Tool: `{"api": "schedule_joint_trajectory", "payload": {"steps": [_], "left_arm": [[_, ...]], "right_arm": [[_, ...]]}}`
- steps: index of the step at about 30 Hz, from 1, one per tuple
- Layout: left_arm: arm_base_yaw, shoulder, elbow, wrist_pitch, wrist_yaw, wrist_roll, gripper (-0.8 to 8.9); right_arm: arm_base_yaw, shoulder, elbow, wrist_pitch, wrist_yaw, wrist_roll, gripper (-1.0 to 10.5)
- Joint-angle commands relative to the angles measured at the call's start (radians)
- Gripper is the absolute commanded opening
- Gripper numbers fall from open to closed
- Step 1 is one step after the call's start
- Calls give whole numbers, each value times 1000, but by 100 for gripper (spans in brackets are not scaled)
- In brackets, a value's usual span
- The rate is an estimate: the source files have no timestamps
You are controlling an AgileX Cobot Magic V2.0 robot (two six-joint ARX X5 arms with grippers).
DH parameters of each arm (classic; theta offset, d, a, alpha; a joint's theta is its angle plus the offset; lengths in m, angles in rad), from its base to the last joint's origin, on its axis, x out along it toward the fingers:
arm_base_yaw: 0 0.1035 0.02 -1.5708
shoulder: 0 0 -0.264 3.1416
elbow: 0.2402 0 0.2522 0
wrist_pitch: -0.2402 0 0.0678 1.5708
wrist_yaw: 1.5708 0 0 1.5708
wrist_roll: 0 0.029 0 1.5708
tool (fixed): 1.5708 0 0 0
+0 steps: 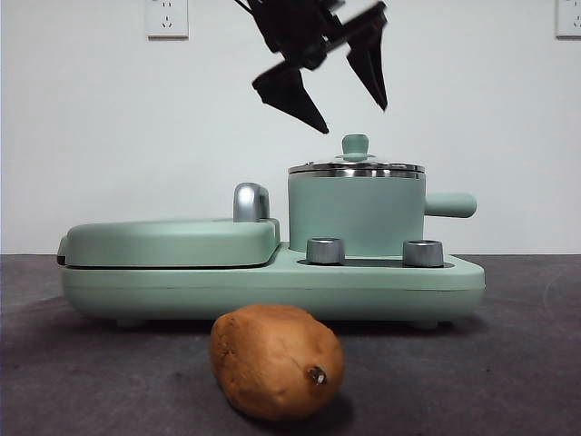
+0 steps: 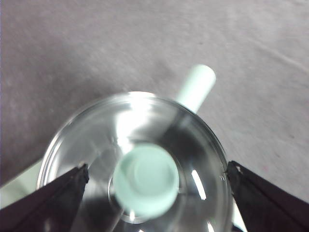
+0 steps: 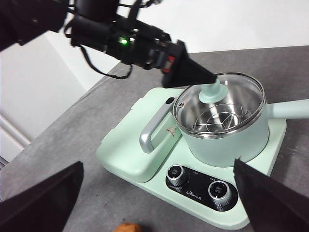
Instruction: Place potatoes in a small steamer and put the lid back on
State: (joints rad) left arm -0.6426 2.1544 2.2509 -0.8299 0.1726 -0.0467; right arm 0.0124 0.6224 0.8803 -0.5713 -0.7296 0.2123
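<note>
Start with the biggest thing you have to work around: the mint-green cooker base (image 1: pixel 272 282) sits mid-table on the dark table (image 1: pixel 73 381), with its flat griddle cover (image 1: pixel 168 241) and chrome handle (image 1: pixel 251 202) on one half and the small steamer (image 1: pixel 356 213) standing on the other half behind two steel dials (image 1: pixel 325 251). The steamer's stubby side handle (image 1: pixel 451 204) points toward the table's outer side edge, away from the griddle. The lid (image 1: pixel 356 168) is seated on the steamer's steel rim, so the pot is closed. Your left gripper (image 1: pixel 338 98) hangs just above the lid's knob (image 2: pixel 146 180), jaws spread wide on either side of it and gripping nothing. Take the lid by that knob only; I judge the glass to be smooth, breakable and rather light, so close gently and lift straight up. Bare table beyond the steamer handle looks like room to set it down. Your right gripper (image 3: pixel 157 193) waits high over the table's front edge, jaws apart and empty. The potato (image 1: pixel 277 361) lies on the table near that front edge, apart from the base; it looks firm, fairly heavy and inclined to roll, so grip it across its middle.
</note>
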Motion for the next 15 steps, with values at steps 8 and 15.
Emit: {"api": "schedule_joint_trajectory", "payload": {"steps": [8,15], "left_arm": [[-31,72,50,6,-39,32,427],[-56,77,50,-17,-81,47,365]], "right_arm": [[0,4,18,8,-1,-11,497],[0,4,18,7,-2,-11,497]]}}
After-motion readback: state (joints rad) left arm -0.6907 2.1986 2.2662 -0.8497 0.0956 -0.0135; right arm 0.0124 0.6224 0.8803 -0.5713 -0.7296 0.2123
